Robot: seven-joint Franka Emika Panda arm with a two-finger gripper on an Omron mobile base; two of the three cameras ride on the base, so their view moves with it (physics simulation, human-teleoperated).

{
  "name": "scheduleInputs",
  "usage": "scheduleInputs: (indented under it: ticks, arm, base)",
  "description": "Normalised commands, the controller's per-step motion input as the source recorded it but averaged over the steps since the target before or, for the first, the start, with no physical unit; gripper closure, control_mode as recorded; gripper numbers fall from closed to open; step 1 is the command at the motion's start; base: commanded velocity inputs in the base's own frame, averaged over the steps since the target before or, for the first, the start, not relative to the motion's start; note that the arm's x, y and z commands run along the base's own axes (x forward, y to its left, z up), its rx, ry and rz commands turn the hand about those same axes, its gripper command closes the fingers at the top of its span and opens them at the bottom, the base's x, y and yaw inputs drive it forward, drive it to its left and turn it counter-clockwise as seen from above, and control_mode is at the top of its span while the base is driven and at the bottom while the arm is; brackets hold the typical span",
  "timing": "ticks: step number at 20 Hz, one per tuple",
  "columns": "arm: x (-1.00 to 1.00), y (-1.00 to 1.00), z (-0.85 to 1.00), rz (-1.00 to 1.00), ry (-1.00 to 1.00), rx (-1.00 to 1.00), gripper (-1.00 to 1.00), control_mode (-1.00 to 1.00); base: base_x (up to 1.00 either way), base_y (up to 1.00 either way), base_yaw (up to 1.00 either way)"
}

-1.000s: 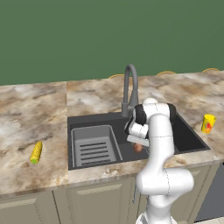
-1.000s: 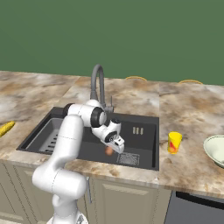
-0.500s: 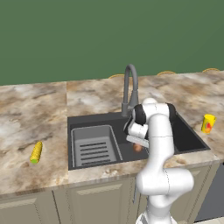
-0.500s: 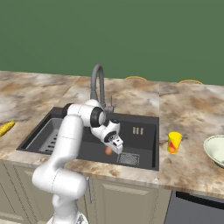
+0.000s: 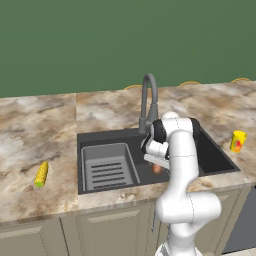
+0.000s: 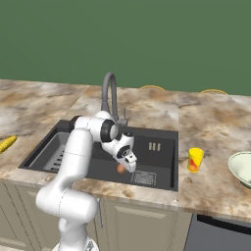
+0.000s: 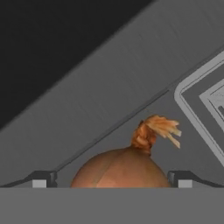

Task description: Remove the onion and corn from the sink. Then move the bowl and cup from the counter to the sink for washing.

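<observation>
My gripper (image 7: 112, 181), jaws fully spread, straddles the onion (image 7: 120, 168) on the sink (image 6: 162, 159) floor beside the drain grate (image 7: 210, 103); light, firm, slippery-skinned, best pinched across its widest girth.

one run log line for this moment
gripper: open, straddling onion in sink | corn: on counter | cup, bowl: on counter

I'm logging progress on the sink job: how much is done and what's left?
Done: the corn lies on the counter, out of the sink. In hand: the gripper is down in the basin, its jaws open on either side of the onion, not yet closed. Left: lift the onion out, then move the cup and the bowl, both on the counter, into the sink.
</observation>
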Motion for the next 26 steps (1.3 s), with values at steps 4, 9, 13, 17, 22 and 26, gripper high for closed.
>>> scheduleInputs:
  ticks: [4, 9, 13, 17, 22, 26]
  arm:
    - [-0.12, 0.18, -0.13, -0.05, 0.04, 0.00, -1.00, -1.00]
    - [-0.15, 0.16, -0.14, -0.05, 0.04, 0.00, -1.00, -1.00]
    - [-0.17, 0.15, -0.11, -0.04, 0.03, 0.00, -1.00, -1.00]
    - [-0.21, 0.14, -0.05, -0.04, 0.01, 0.00, -1.00, -1.00]
    - [-0.21, 0.14, -0.03, -0.04, 0.01, 0.00, -1.00, -1.00]
    - [-0.21, 0.12, -0.06, -0.04, 0.03, 0.00, -1.00, -1.00]
  base:
    - [0.00, 0.00, 0.00]
    - [0.00, 0.00, 0.00]
    - [0.00, 0.00, 0.00]
    - [0.00, 0.00, 0.00]
    - [0.00, 0.00, 0.00]
    - [0.00, 0.00, 0.00]
